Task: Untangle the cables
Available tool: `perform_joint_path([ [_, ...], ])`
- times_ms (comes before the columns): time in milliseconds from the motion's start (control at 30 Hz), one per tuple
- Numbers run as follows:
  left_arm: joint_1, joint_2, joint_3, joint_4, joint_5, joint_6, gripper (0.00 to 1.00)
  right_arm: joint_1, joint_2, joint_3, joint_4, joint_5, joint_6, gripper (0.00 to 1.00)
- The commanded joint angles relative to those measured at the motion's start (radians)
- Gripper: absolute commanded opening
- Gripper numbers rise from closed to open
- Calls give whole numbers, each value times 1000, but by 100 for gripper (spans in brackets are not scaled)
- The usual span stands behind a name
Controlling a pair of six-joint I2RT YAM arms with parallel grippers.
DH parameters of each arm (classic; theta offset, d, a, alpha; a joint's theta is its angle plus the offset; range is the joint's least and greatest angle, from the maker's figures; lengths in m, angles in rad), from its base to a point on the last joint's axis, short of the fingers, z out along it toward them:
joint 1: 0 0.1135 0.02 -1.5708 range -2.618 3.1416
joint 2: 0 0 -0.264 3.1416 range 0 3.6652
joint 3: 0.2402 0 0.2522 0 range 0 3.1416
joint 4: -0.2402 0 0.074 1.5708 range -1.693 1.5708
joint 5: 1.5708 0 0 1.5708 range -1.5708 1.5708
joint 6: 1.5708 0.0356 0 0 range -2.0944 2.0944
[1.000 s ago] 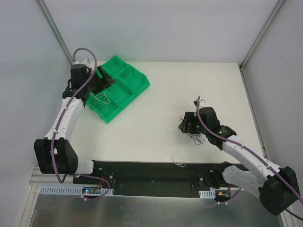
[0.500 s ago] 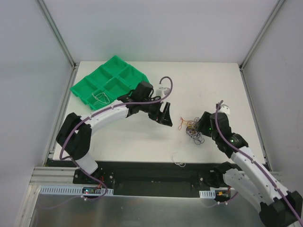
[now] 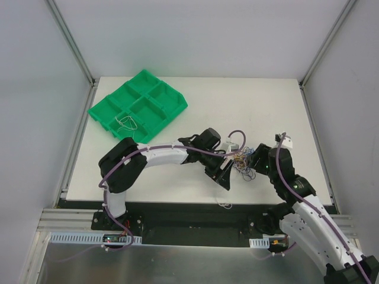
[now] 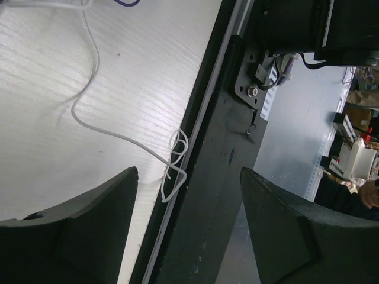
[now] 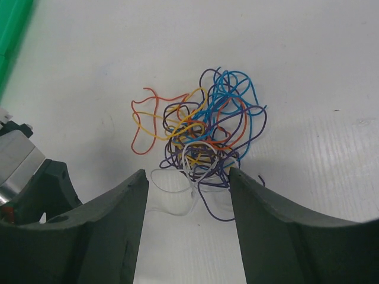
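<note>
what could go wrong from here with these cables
1. The right fingers stand open at the tangle; closing there could pinch several strands together and tighten it.
2. The loose white cable loops at the table's near edge; a nudge from the left fingers may drop it off.
3. Both pairs of fingers crowd the tangle and could collide.

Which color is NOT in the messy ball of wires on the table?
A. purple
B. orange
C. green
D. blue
C: in the right wrist view the tangle of cables has blue, orange, yellow, purple and white strands. The only green thing is the tray at the picture's edge, and that is not a wire.
</note>
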Motion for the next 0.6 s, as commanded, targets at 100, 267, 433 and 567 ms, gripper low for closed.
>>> perform_joint_path([
  [100, -26, 51, 52, 54, -11, -27, 48, -3, 85, -11, 88, -117, -29, 60],
  [267, -28, 32, 58, 34, -30, 8, 17, -3, 90, -30, 105, -137, -42, 61],
  [433, -23, -1, 89, -51, -86, 102, 0, -1, 105, -33, 125, -209, -89, 62],
  [567, 11, -73, 87, -75, -108, 143, 0, -3, 162, -21, 137, -346, -154, 64],
])
